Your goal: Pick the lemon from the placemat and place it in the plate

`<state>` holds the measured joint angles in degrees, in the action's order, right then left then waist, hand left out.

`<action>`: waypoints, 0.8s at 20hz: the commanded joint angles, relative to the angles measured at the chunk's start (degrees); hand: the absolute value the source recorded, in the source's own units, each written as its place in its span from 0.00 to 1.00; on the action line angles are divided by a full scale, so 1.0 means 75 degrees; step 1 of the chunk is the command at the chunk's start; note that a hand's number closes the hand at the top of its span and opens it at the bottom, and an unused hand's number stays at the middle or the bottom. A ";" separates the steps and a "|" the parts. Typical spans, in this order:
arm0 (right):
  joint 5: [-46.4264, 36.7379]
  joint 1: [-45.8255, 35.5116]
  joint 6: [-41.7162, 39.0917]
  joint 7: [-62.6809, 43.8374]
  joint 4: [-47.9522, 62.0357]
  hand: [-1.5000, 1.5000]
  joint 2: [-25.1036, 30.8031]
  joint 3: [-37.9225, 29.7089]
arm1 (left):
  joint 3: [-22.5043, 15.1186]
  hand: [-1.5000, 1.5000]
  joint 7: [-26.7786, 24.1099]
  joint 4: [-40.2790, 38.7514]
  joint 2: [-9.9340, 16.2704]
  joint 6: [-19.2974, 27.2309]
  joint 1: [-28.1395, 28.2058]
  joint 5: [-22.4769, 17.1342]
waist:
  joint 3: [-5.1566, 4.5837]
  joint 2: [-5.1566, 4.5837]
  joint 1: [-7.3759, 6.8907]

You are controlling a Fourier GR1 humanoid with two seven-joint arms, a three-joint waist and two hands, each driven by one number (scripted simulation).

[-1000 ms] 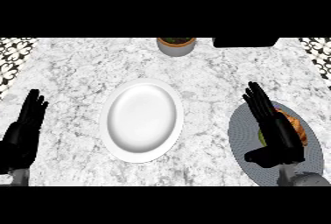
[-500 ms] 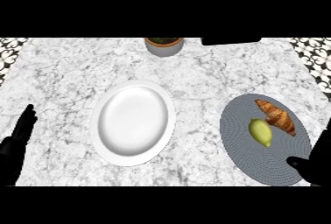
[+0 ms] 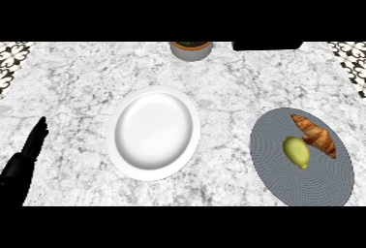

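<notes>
A yellow-green lemon (image 3: 297, 151) lies on the round grey placemat (image 3: 300, 181) at the right of the counter. It touches a brown croissant (image 3: 315, 135) on its right side. The white plate (image 3: 154, 132) sits in the middle of the counter with nothing on it. My left hand (image 3: 25, 162) shows at the lower left edge, fingers straight and pointing up, resting far from the plate. My right hand is out of the view.
A grey pot (image 3: 190, 49) with dark contents stands at the back edge, above the plate. A dark object (image 3: 266, 45) sits at the back right. Patterned tiles show at both far corners of the marble counter.
My right hand has pulled back out of the view from over the placemat, uncovering the lemon and croissant. The left hand has sunk lower at the left edge.
</notes>
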<state>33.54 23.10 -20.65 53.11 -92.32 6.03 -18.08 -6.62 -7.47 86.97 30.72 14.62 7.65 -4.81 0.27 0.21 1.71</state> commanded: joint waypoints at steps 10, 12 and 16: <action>-0.3225 0.0399 0.0216 0.1188 0.1559 0.00 0.1542 -0.0448 | 0.0166 0.50 -0.0414 -0.0480 -0.0204 -0.0474 -0.0185 0.0114 | -0.0034 -0.0023 -0.0222; -0.3373 -0.0382 0.0548 0.0674 0.2055 0.00 0.1852 -0.0524 | -0.0009 0.50 -0.0027 -0.0144 -0.0328 -0.0337 -0.0135 0.0397 | -0.0030 -0.0027 -0.0265; -0.3712 -0.0385 0.0746 -0.0294 0.1344 0.00 0.2111 -0.0306 | 0.0066 0.50 0.0392 -0.0153 -0.0509 -0.0290 -0.0671 0.0539 | -0.0034 -0.0028 -0.0232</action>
<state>8.48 22.65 -13.99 52.82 -82.75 18.64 -20.61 -5.31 -8.55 83.73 28.32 11.73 4.58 -2.08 0.03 0.01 0.06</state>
